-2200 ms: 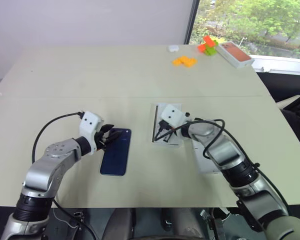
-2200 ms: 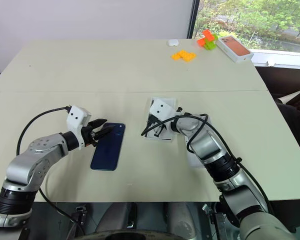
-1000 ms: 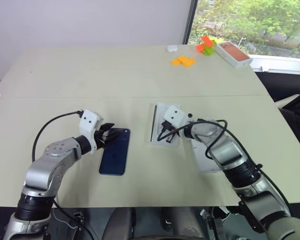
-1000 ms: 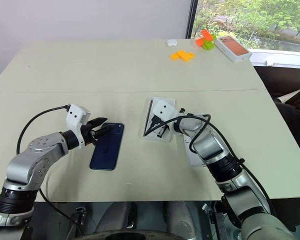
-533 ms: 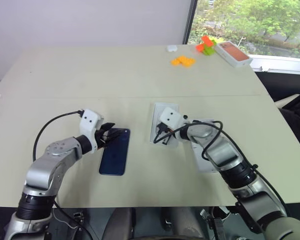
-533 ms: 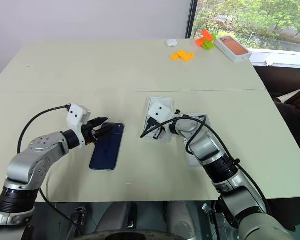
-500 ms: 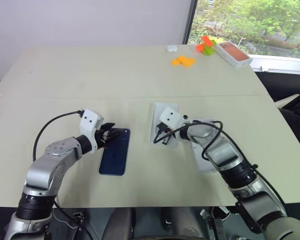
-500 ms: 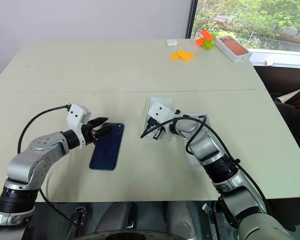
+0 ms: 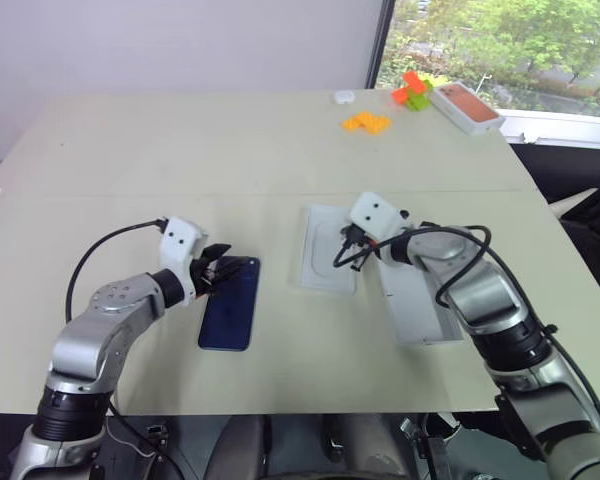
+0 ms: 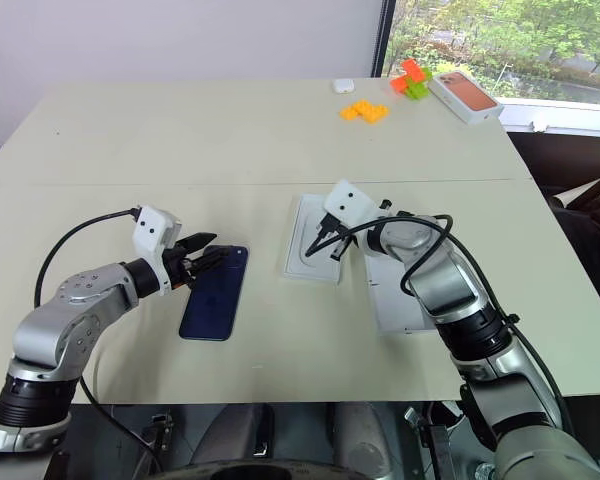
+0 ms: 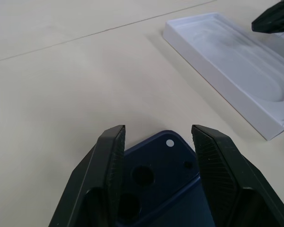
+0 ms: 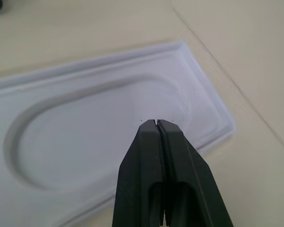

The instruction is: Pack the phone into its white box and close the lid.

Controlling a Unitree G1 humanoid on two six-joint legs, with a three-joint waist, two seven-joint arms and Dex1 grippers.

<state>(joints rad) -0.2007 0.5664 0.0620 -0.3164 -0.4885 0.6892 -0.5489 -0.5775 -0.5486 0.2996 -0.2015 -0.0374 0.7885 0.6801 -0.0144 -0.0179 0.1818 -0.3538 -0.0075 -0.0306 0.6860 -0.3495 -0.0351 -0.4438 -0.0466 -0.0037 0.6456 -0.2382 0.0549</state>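
Navy-blue and glossy, the phone (image 9: 230,303) is lying flat on the table (image 9: 180,140), camera end between the parted fingers of the left gripper (image 11: 157,142), which is not clamping it. Beside it, the white box (image 10: 316,238) is showing an oval recess; the right gripper (image 12: 157,124), fingers pressed together and empty, is hovering above it.

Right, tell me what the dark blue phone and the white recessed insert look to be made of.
The slim dark navy-blue phone: glossy back, likely glass or polished plastic, since it catches a sheen around the camera lenses. The thin white insert with an oval recess: matte, smoothly moulded, probably pressed paper pulp or thin plastic; its rounded recess edges suggest forming, not folding.
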